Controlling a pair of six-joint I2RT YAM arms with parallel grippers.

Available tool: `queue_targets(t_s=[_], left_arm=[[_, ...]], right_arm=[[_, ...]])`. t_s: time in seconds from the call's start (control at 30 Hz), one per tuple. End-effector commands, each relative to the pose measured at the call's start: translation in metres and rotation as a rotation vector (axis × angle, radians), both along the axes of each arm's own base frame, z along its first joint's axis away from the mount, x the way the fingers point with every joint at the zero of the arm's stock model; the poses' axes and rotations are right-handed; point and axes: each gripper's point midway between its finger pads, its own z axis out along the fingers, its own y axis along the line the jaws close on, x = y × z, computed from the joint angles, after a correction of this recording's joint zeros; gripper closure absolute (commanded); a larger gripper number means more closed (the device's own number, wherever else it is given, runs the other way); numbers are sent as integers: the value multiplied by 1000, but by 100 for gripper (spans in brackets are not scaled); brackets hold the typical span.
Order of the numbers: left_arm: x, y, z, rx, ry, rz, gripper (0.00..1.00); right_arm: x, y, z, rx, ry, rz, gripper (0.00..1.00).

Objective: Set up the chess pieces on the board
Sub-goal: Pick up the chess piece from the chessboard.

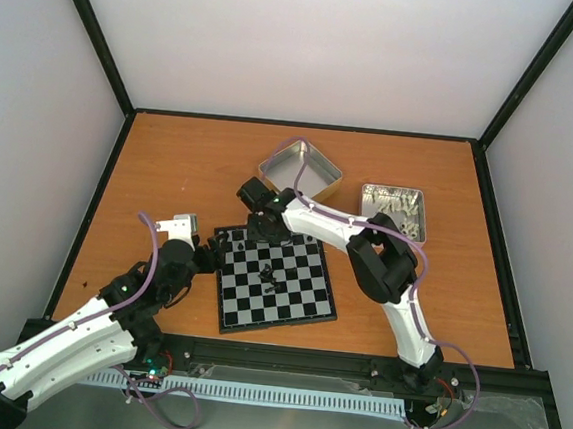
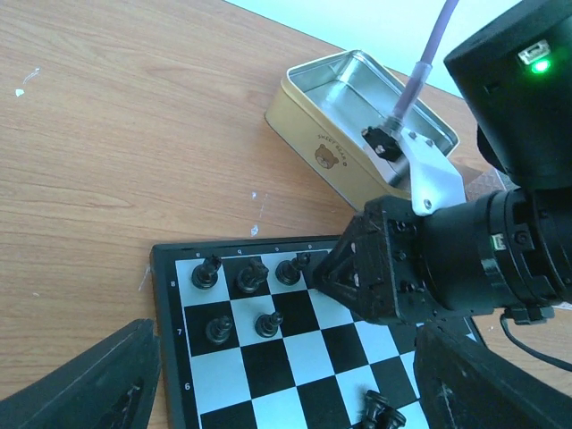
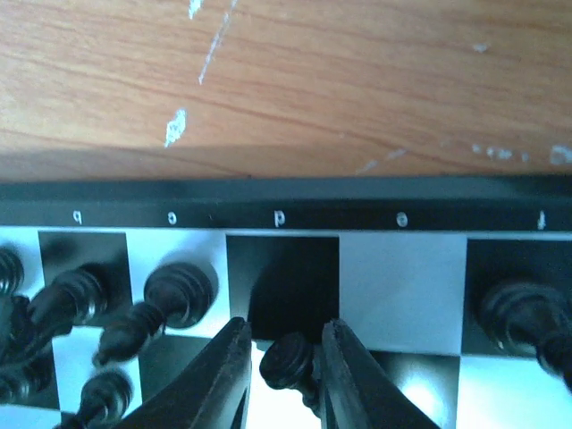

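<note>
Board (image 1: 299, 301) mid-table, slightly rotated; black pieces (image 2: 251, 278) clustered at its 11 o'clock corner in top view, others near centre; right gripper (image 3: 286, 371) over board's 12 o'clock edge, fingers (image 3: 210, 389) opening around one black piece (image 3: 288, 360) at second row; left gripper (image 2: 286, 393) at board's 9 o'clock edge, fingers (image 2: 85, 389) spread wide, holding nothing; empty tin (image 1: 301, 168) at 12 o'clock beyond board; second tin (image 1: 424, 217) at 2 o'clock holds pale pieces (image 1: 388, 198).
</note>
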Motion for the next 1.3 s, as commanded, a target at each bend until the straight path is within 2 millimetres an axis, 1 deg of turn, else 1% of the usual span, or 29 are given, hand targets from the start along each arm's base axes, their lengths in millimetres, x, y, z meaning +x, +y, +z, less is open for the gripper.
queue_targets(t_s=[0.0,0.07,0.13,0.23,0.33,0.47,0.77,0.93,1.13,1.27], left_arm=[[1,4,7,8,-21,12,21],[2,4,7,8,-21,14,21],[2,4,7,9,-20,15,21],[2,5,6,9,-20,17,21],[2,4,6,9,-19,16,21],[2,4,8,7,-21,15,21],[1,5,6,7,-20,15,21],[1,6,6,9,-21,19,21],[2,5,6,6,-22,15,21],[1,3,7,4,-24,6,21]], right_arm=[[-14,-11,6,-4,31,19,74],[-19,-12,6,3,40,28,72],[-22,-8,7,27,44,50,72],[-27,-6,0,9,53,90,73],[-20,-12,-5,-52,36,75,73],[-9,-20,-5,-123,5,40,72],[-1,-16,-6,-156,-20,53,73],[0,-16,-5,-162,-22,52,80],[0,-15,-6,-151,-25,47,85],[0,-10,2,-89,-49,34,87]])
